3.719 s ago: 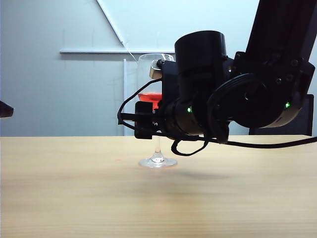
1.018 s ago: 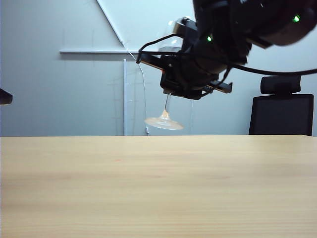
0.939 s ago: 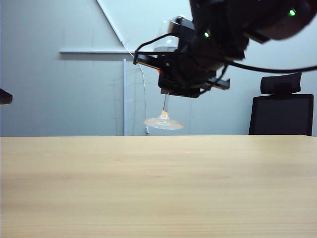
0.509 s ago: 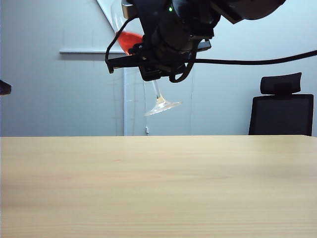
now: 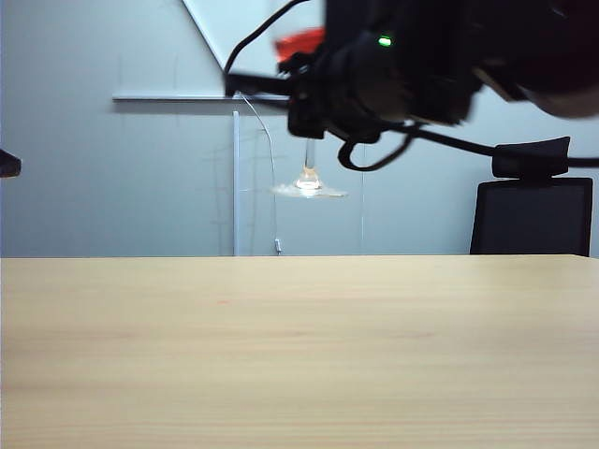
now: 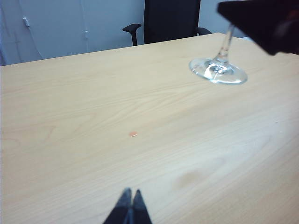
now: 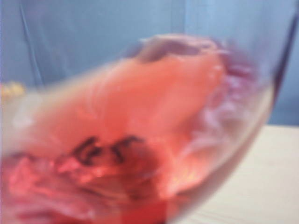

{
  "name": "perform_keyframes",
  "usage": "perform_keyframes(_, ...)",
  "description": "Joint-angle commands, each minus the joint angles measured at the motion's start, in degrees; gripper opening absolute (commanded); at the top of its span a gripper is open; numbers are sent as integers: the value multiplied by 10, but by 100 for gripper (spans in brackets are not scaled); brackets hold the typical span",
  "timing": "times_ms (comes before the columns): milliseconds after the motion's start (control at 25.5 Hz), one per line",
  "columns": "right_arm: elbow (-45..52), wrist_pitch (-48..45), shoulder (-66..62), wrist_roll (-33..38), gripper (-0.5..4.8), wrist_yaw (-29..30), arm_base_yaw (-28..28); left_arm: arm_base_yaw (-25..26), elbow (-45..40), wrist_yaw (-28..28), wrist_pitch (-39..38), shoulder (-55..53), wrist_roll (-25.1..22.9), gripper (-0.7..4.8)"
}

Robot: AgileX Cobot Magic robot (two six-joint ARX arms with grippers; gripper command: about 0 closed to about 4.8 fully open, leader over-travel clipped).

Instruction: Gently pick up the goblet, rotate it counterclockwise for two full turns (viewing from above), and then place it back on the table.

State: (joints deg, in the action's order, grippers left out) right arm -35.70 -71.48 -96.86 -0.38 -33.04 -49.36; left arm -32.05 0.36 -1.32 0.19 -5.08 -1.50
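We record the right gripper (image 5: pixel 304 117) high above the table (image 5: pixel 299 355), pinched on the goblet (image 5: pixel 308 180) — its foot hangs just below the jaws, red liquid above them. Left gripper (image 6: pixel 130 205) — fingertips pressed together, low over bare tabletop, well apart from the glass.

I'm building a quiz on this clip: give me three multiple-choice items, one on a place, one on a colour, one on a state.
1. Where is the goblet?
A. standing on the table
B. lifted clear above the table
C. lying on its side

2. What colour is the liquid in it?
A. red
B. green
C. yellow

3. How is the left end effector?
A. open wide
B. shut on the goblet
C. shut, holding nothing

Answers: 1 B, the foot hangs well above the tabletop in the right end effector. 2 A, the right wrist view fills with red. 3 C, its fingertips meet over bare table, far from the glass.
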Motion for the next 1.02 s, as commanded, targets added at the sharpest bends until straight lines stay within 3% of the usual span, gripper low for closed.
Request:
perform_keyframes(39,13,-67,7,133,-2,2,7,0,2,0,7,0,0,-5)
perform_keyframes(157,10,-38,7,198,-2,34,24,0,2,0,7,0,0,-5)
perform_keyframes(274,-6,50,8,247,-2,58,54,0,2,0,7,0,0,-5)
perform_keyframes(509,-78,232,7,261,-3,109,82,0,2,0,7,0,0,-5)
perform_keyframes(705,-146,347,7,192,-3,106,80,0,2,0,7,0,0,-5)
perform_keyframes(1018,-195,396,7,74,-3,64,71,0,2,0,7,8,0,-5)
